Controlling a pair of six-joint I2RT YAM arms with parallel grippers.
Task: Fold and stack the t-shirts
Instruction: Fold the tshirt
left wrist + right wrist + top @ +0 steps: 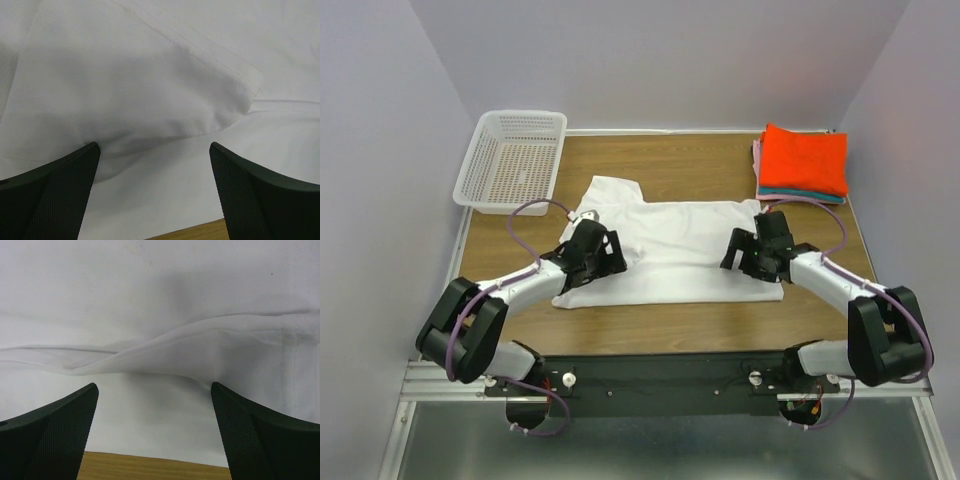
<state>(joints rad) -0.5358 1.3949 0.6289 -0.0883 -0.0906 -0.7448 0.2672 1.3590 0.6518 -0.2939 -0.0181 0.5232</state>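
Note:
A white t-shirt (670, 245) lies spread across the middle of the wooden table, partly folded, with a sleeve sticking out at its upper left. My left gripper (603, 255) hovers low over the shirt's left part, jaws wide open. In the left wrist view a folded flap of the white shirt (150, 90) lies just beyond the fingertips (80, 170). My right gripper (740, 252) sits over the shirt's right edge, also open. A raised fold of the white cloth (165, 352) runs across ahead of its fingers (235, 410). Folded t-shirts (804, 160), orange-red on top of teal and pink, are stacked at the back right.
A white mesh basket (515, 157) stands at the back left corner. Bare wood (670, 325) shows between the shirt and the near edge. Purple walls close in on three sides.

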